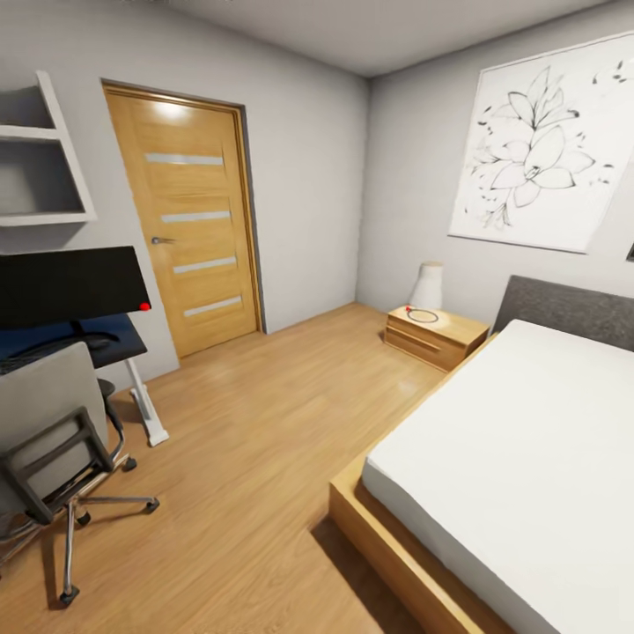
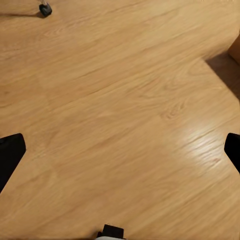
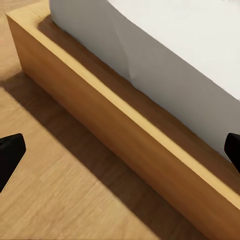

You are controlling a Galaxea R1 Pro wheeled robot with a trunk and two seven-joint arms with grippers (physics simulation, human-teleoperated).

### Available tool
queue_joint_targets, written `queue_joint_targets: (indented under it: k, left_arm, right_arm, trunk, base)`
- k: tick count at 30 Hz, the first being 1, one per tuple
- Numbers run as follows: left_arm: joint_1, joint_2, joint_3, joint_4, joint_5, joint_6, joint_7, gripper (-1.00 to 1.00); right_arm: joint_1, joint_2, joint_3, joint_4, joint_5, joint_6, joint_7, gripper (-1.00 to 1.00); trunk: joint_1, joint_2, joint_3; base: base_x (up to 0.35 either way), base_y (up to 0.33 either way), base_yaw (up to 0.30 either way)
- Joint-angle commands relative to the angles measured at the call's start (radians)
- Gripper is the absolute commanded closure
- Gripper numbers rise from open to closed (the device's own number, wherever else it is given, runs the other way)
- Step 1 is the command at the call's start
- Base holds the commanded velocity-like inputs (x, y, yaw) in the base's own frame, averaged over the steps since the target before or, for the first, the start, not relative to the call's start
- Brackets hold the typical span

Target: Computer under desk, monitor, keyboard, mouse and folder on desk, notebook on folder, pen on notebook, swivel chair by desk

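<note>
- swivel chair (image 1: 55, 440) sits at the far left of the head view, grey back toward us, chrome star base and casters on the wood floor (image 1: 255, 458). Seat is hidden by the backrest, so I cannot tell whether the folder is on it.
- desk (image 1: 114, 345) is right behind the chair, black top, white leg down to the floor. monitor (image 1: 70, 286) stands on it, wide axis running along the desk edge, red light at its lower corner.
- Keyboard, mouse, notebook, pen, computer: cannot pick any of them out here.
- left gripper (image 2: 120, 150): left wrist view looks straight down at bare floor, 2 dark fingertips at opposite picture edges, so spread wide, nothing between them. 1 chair caster (image 2: 45, 9) shows at the far edge of that view, well ahead of the fingers.
- right gripper (image 3: 120, 150): same wide spread, nothing held. It hangs over floor just beside the bed frame (image 3: 115, 125), white mattress (image 3: 165, 45) beyond.
- Key relation, my read: all the work lies on the left-arm side, well apart from both claws. Left claw is the nearer 1 to the chair; right claw is on the bed side, the wrong side.
- So next move looks like a base turn and drive toward the desk, not an arm reach. Nothing is graspable from this stance.
- Risk: chair base legs stick out into the approach path, and the bed frame is close by the right arm during a turn.
</note>
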Motion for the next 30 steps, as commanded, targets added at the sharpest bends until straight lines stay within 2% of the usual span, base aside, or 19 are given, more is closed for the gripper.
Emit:
queue_joint_targets:
  k: [1, 18, 24, 30]
  left_arm:
    - [0.000, 0.000, 0.003, -0.001, 0.000, -0.002, 0.000, -1.00]
    - [0.000, 0.000, 0.002, -0.001, 0.000, -0.002, 0.000, -1.00]
    - [0.000, 0.000, 0.002, -0.001, 0.000, -0.002, 0.000, -1.00]
    - [0.000, -0.001, 0.002, -0.001, 0.000, -0.001, 0.000, -1.00]
  right_arm:
    - [-0.001, 0.000, 0.001, 0.001, 0.010, 0.001, -0.010, -1.00]
    - [-0.001, 0.000, 0.001, 0.001, 0.009, 0.003, -0.010, -1.00]
    - [0.000, 0.000, 0.001, 0.001, 0.009, 0.002, -0.009, -1.00]
    - [0.000, -0.006, 0.001, 0.002, 0.010, 0.000, -0.007, -1.00]
  trunk:
    - [0.000, -0.001, -0.001]
    - [0.000, -0.001, -0.001]
    - [0.000, -0.001, -0.001]
    - [0.000, -0.001, -0.001]
  base:
    - [0.000, 0.000, 0.295]
    - [0.009, 0.000, 0.295]
    - [0.262, 0.000, 0.240]
    - [0.327, 0.000, 0.018]
